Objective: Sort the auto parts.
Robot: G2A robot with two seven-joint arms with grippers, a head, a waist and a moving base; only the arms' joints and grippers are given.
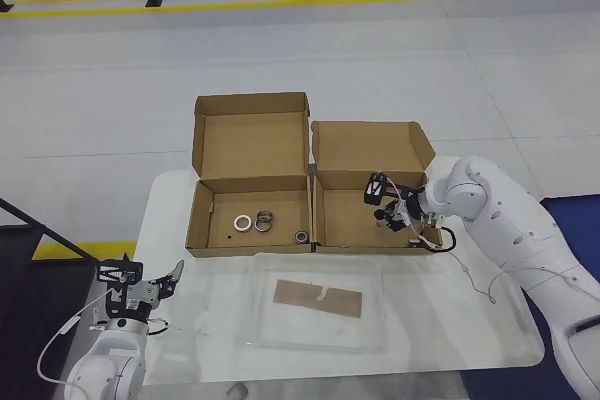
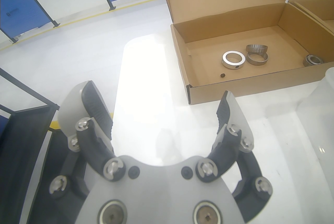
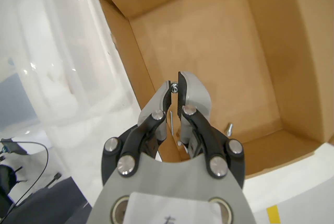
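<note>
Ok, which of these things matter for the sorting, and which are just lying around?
In the job: left box, right box, rings, loose screws, screw held by right gripper, probably the clear tray.
Lying about: cardboard strip at the tray.

On table (image 1: 460,320), far side: left box (image 1: 245,250) and right box (image 1: 365,250), side by side, touching, lids up behind.
In left box: collar ring (image 2: 234,59); two bearing races (image 2: 257,58) touching each other, just right of it; roller bearing (image 2: 313,60) near right wall; small plug (image 2: 222,75) before the collar ring.
In right box: bolt (image 3: 229,129) and pin (image 3: 171,123) on floor; above them right gripper (image 3: 174,81), screw (image 3: 174,88) pinched between its fingers.
Before both boxes: tray (image 1: 280,325), cardboard strip (image 1: 317,297) in it.
Over near left corner: left gripper (image 2: 157,89).
</note>
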